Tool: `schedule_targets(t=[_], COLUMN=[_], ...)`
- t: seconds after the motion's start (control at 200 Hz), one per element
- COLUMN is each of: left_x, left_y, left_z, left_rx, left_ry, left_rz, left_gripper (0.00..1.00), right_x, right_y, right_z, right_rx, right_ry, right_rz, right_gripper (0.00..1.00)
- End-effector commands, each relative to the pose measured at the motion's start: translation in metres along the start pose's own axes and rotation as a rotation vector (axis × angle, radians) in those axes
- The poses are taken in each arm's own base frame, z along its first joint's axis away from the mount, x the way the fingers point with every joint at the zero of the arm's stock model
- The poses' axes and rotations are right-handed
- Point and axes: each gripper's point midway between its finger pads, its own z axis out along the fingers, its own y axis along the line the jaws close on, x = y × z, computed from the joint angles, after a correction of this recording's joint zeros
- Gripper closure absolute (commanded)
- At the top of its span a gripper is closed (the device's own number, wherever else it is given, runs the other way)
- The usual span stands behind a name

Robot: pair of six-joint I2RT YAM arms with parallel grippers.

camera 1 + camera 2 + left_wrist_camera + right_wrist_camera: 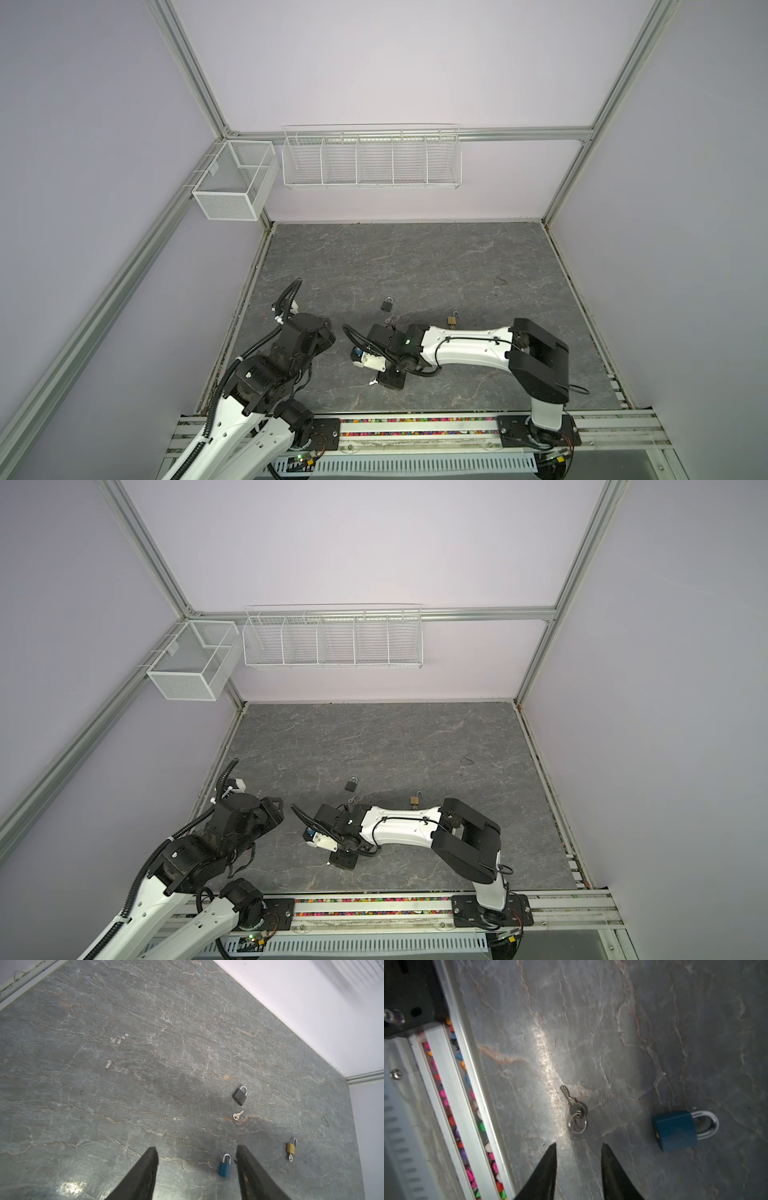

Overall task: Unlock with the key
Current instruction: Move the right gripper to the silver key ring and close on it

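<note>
Pickup is still to come: the small silver ringed key [574, 1108] lies on the grey marbled surface [591, 1022] just ahead of the right pincer [579, 1145], part-open and empty. Next: advance, close on its head.

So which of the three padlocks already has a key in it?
The brass padlock: a key sticks out of its base. The grey padlock and the blue padlock have none in them; a loose key lies between those two.
</note>
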Motion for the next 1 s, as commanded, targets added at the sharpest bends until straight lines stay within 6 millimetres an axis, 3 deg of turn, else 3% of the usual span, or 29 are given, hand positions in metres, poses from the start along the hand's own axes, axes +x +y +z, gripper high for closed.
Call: schedule_targets(t=[0.0,0.55,0.995], left_x=[-0.005,-0.006,-0.005], left_y=[0.012,0.013,0.013], left_z=[-0.007,-0.006,-0.005], left_rx=[-0.042,-0.042,-0.041], left_ry=[-0.026,-0.037,-0.035], left_rz=[-0.028,-0.037,-0.047], left_gripper=[0.40,0.40,0.39], right_x=[-0.001,-0.004,-0.002], right_y=[0.000,0.010,0.005], right_z=[0.003,0.016,0.019], right_rx=[0.015,-0.012,0.013], right_ry=[0.013,0.041,0.065], right_rz=[-0.062,-0.122,-0.154], right_gripper=[0.65,0.67,0.78])
